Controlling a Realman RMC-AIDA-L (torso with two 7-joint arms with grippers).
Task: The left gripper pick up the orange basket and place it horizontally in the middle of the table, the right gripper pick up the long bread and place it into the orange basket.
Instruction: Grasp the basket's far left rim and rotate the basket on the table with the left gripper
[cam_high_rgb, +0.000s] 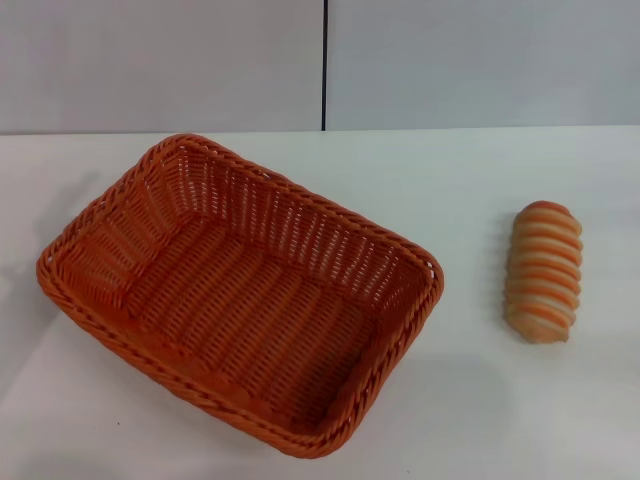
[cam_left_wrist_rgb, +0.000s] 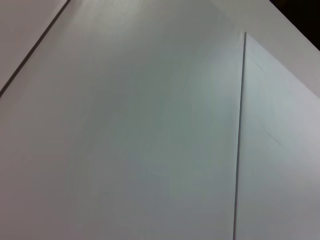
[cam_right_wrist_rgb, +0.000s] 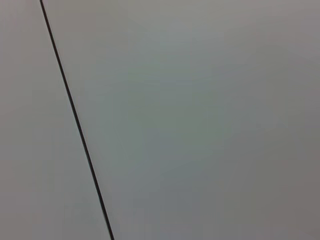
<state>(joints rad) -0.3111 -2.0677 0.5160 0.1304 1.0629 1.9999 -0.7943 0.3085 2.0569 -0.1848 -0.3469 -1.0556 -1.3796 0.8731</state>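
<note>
The orange basket (cam_high_rgb: 240, 300) is seen in the left and centre of the head view, set askew on the white tabletop (cam_high_rgb: 470, 400): one corner is turned toward the upper left of the frame and the opposite corner toward the lower middle. It stands upright on its base, its opening faces up, and nothing is seen inside it. Its braided rim and open-weave sloping sides are shown in full.

The long bread (cam_high_rgb: 544, 272) lies on the tabletop at the right of the frame, well apart from the basket, with bare white surface between the two. Its length runs roughly from the upper to the lower part of the frame, and its cream cross stripes face up.

Neither the left pincer nor the right pincer is shown in the head view, so no relation between either pincer and the basket or the bread can be read, and whether either is open or closed cannot be told. Only pale flat panels crossed by thin dark seams (cam_left_wrist_rgb: 239, 135) are shown in the left wrist view, and a single dark seam (cam_right_wrist_rgb: 75, 115) on a pale surface in the right wrist view. A grey wall (cam_high_rgb: 160, 60) with a vertical dark seam is seen behind the tabletop.
</note>
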